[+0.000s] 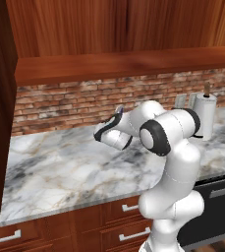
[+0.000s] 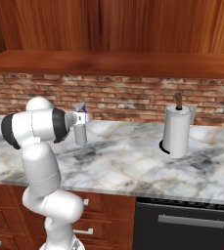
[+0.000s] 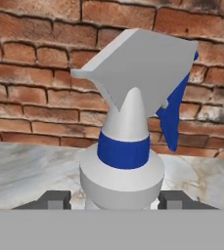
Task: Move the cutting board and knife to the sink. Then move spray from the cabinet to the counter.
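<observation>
The marble desk [image 2: 133, 166] is spread below and ahead of the claw, backed by a red brick wall [image 2: 128, 100] that is faced by the claw, with wooden cabinets [image 2: 113, 24] hung above it. Reddish-brown drawers [image 1: 84, 221] with silver handles are set under the desk, beneath the claw. A white paper-towel roll [image 2: 176, 131] is stood upright on the desk, well apart from the claw, off to its right in the right base view. The claw [image 3: 116, 199] is held over the desk, its two dark fingertips [image 3: 55, 199] being seen on either side of the spray [image 3: 128, 141], close against the bottle's body. The spray is pinched upright between them, its blue trigger turned to the claw's right. From the right base view the spray [image 2: 80, 128] is seen just at the claw's end, above the desk; whether its base touches the marble cannot be told.
</observation>
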